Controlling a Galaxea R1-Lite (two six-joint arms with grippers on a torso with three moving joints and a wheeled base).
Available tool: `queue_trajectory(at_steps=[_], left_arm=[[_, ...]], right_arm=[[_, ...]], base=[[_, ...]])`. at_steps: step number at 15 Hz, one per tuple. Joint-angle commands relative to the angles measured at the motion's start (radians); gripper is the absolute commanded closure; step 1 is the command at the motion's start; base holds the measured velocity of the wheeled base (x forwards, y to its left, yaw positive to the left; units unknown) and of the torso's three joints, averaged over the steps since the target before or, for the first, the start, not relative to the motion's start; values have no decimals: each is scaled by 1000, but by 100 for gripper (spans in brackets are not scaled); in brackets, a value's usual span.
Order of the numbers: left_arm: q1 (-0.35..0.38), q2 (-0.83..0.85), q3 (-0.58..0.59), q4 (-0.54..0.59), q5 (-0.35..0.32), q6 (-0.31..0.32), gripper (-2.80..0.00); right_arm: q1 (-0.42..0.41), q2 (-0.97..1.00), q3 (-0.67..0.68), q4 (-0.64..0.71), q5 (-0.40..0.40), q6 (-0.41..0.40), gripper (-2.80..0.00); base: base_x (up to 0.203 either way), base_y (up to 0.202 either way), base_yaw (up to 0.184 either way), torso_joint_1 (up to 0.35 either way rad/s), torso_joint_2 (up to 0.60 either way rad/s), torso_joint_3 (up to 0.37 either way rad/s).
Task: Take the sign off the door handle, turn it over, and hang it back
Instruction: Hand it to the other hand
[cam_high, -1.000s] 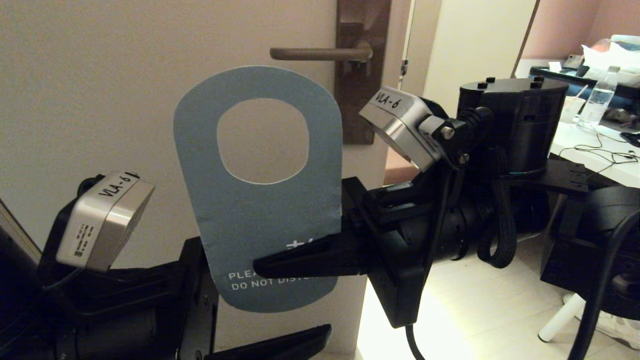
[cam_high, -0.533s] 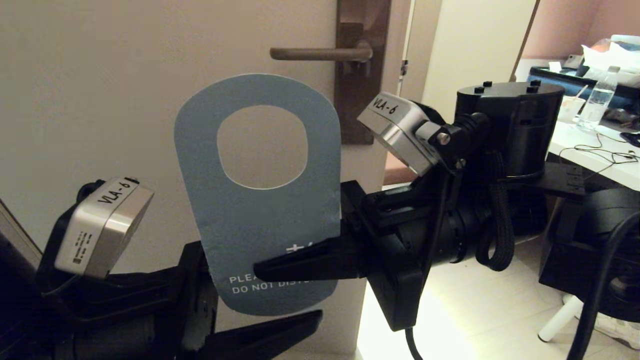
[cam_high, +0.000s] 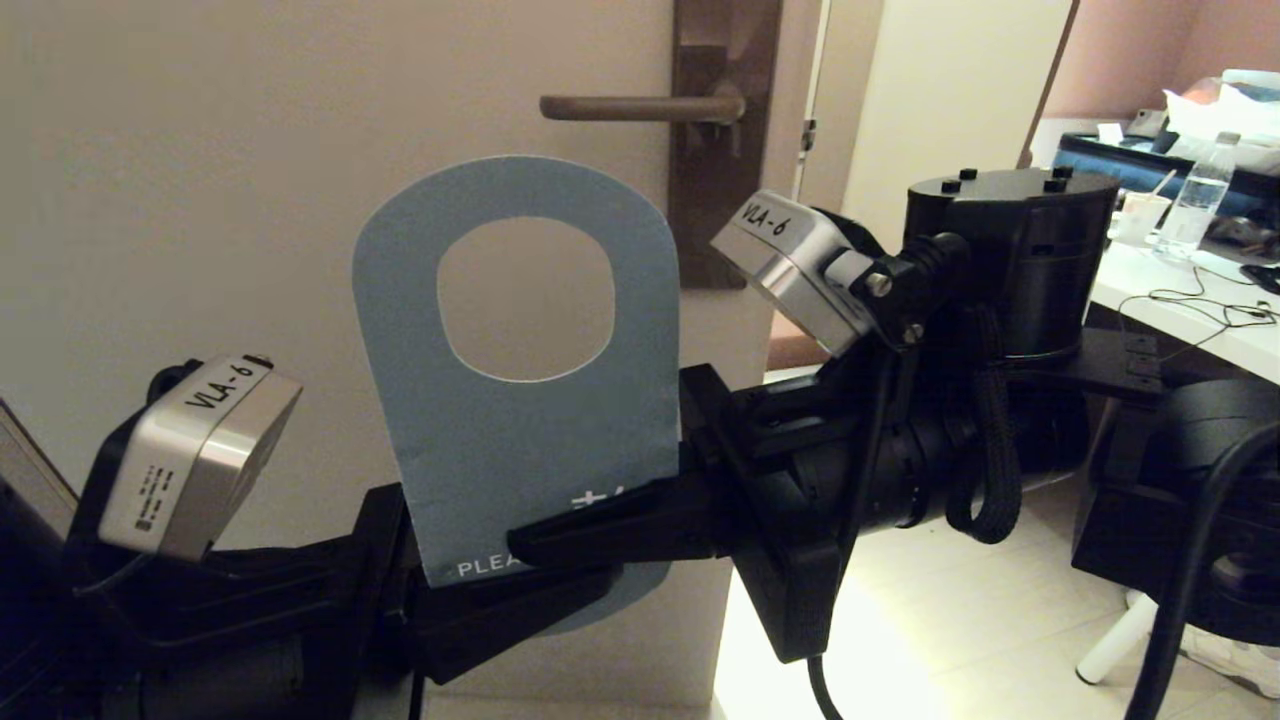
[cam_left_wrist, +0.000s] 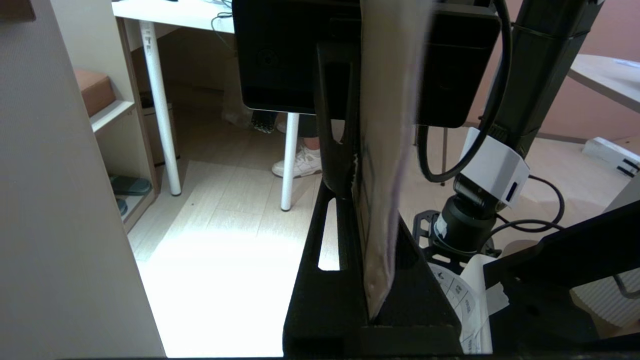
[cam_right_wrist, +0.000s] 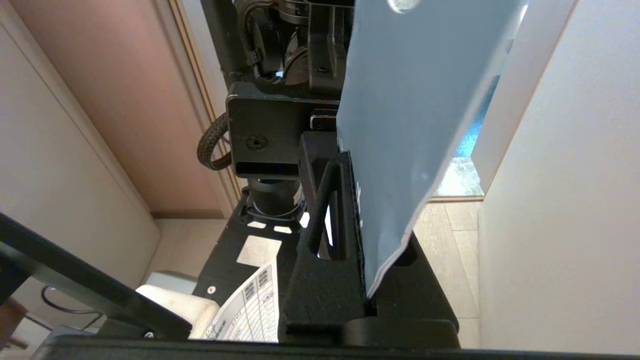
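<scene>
The grey-blue sign (cam_high: 530, 440) is off the door handle (cam_high: 640, 107) and stands upright below it, in front of the door, with its oval hole uppermost. My right gripper (cam_high: 530, 545) reaches in from the right and is shut on the sign's lower part, covering part of the lettering. My left gripper (cam_high: 560, 600) comes from the lower left and is shut on the sign's bottom edge, just under the right one. The left wrist view shows the sign (cam_left_wrist: 382, 200) edge-on between the left gripper (cam_left_wrist: 370, 210) fingers. The right wrist view shows the sign's blue face (cam_right_wrist: 410, 125) clamped in the right gripper (cam_right_wrist: 377, 210).
The pale door (cam_high: 250, 200) fills the left and centre, with the handle's brown backplate (cam_high: 722, 200) near its right edge. A white desk (cam_high: 1180, 310) with a water bottle (cam_high: 1195, 205) and cables stands at the right. Bright floor lies below the arms.
My left gripper has shut on the sign's bottom edge; a second ago it was wide open below it. The sign and right gripper have sunk slightly.
</scene>
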Motion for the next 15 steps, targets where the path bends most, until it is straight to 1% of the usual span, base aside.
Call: queue_trajectory(at_steps=[1, 9, 10, 15], left_arm=[[0, -2, 0, -7, -2, -1, 0], [0, -8, 6, -6, -2, 2, 0], [0, -8, 8, -6, -2, 2, 0], [0, -21, 28, -6, -2, 2, 0]], right_arm=[[0, 4, -1, -3, 5, 0, 0], [14, 1, 9, 0, -1, -2, 0], [14, 1, 8, 0, -1, -2, -280], [14, 1, 8, -3, 3, -2, -280]], base=[[0, 0, 0, 0, 0, 0], [0, 0, 0, 0, 0, 0], [0, 0, 0, 0, 0, 0], [0, 0, 0, 0, 0, 0]])
